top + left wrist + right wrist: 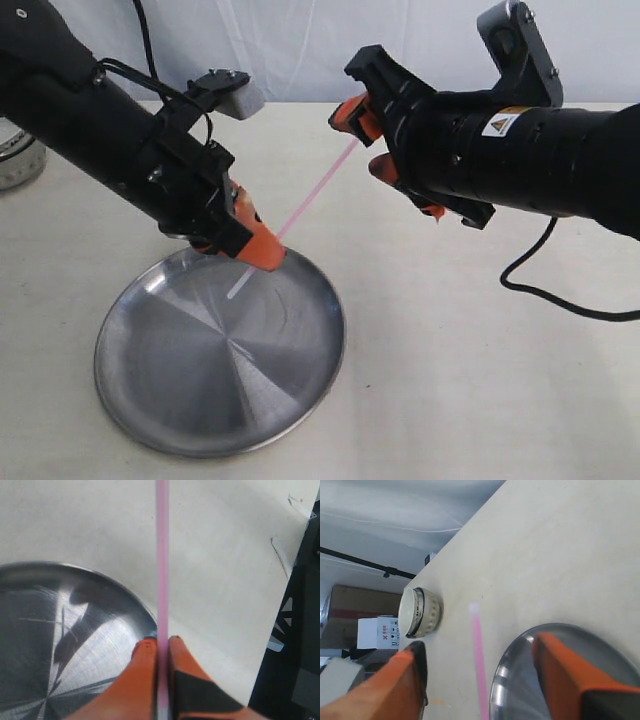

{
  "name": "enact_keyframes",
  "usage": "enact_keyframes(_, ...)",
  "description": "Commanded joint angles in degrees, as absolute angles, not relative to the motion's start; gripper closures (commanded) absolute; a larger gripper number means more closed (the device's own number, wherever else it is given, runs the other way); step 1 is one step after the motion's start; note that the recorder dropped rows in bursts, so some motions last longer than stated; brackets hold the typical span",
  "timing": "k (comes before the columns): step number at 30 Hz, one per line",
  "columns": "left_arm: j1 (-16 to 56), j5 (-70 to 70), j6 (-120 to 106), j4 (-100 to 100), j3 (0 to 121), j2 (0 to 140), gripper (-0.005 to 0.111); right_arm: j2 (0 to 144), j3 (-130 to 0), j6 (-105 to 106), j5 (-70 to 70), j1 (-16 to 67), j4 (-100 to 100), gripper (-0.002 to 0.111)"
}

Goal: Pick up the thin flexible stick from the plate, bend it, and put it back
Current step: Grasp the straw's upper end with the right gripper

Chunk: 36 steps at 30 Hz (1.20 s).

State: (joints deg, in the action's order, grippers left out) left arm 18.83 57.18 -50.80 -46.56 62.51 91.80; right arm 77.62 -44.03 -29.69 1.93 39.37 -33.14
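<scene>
L gripper (258, 248) clamped on thin flexible stick (312, 197) just above plate (190, 410) far rim; stick slants up & away from plate, free tip btwn R gripper (365, 140) jaws, wide apart, so R likely closes next

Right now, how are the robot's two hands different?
The left hand is shut on the stick; the right hand is open, the stick untouched between its fingers. The left hand sits low by the plate's rim; the right hand is higher up. Both have orange fingers.

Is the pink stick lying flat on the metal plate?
No, the left end effector grips the stick, slanted upward over the plate.
</scene>
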Motion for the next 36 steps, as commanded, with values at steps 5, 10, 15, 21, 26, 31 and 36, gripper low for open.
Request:
enact_keyframes(5, 18.9, 56.9, -51.5, -48.6, 62.8, 91.3, 0.107, 80.0, -44.3, -29.6, 4.9, 39.5, -33.2, 0.047)
enact_keyframes(10, 19.0, 56.9, -54.4, -52.7, 62.8, 91.3, 0.107, 80.4, -44.3, -29.8, 4.9, 39.5, -33.2, 0.072)
enact_keyframes(15, 19.0, 57.2, -54.6, -53.1, 62.8, 91.3, 0.107, 80.4, -44.3, -29.8, 4.9, 39.5, -33.1, 0.109)
enact_keyframes(21, 19.0, 58.0, -57.6, -57.0, 62.8, 91.3, 0.107, 80.4, -44.3, -29.8, 5.0, 39.5, -25.8, 0.109)
enact_keyframes(26, 19.0, 56.7, -57.6, -58.3, 62.8, 91.3, 0.107, 80.4, -44.3, -29.8, 5.1, 39.5, -21.9, 0.109)
enact_keyframes(31, 19.0, 56.1, -57.6, -59.9, 62.8, 91.3, 0.107, 80.4, -44.3, -21.7, 4.6, 39.5, -20.4, 0.109)
enact_keyframes(36, 19.0, 55.2, -57.6, -61.2, 62.8, 91.3, 0.107, 80.4, -44.3, -13.4, -2.7, 39.5, -19.0, 0.109)
